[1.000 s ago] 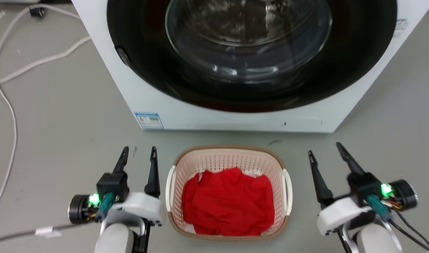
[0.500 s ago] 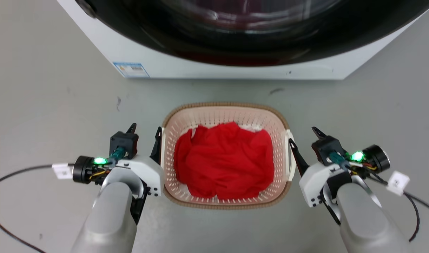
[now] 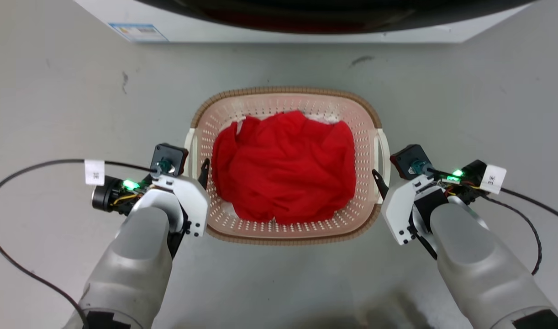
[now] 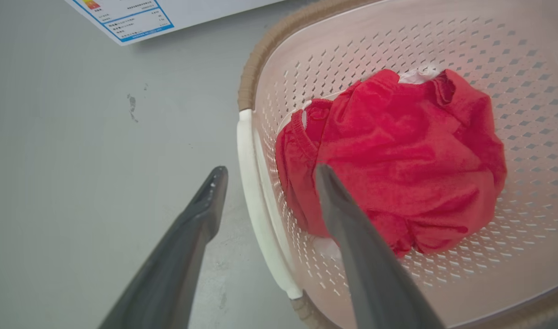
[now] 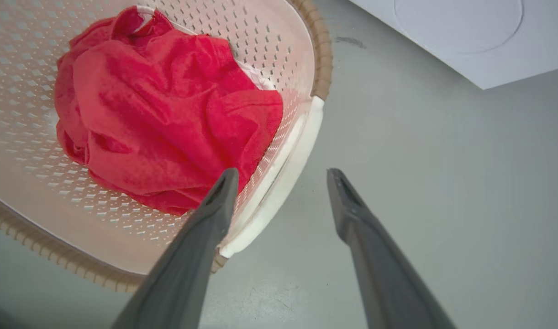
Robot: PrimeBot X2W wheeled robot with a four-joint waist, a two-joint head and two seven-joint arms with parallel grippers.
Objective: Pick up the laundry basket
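Laundry basket [image 3: 288, 90] sits on the floor [image 3: 55, 91] near the washer [image 3: 192, 29], red cloth [image 3: 283, 169] inside. How's the grip? (A)

Both spread wide, gripping nothing. Left claw [image 4: 270, 170] straddles the left handle [image 4: 251, 183], one finger [image 4: 192, 228] outside, one inside over the cloth. Right claw [image 5: 282, 173] does the same at the right handle [image 5: 302, 146]. (B)

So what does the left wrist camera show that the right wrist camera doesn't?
Left wrist view, not the right: the open left gripper with a finger on each side of the basket's left handle, and a blue-bordered label on the washing machine. Right wrist view, not the left: the open right gripper straddling the right handle, and a dark floor smudge. Both: the laundry basket on the grey floor, holding a red cloth.
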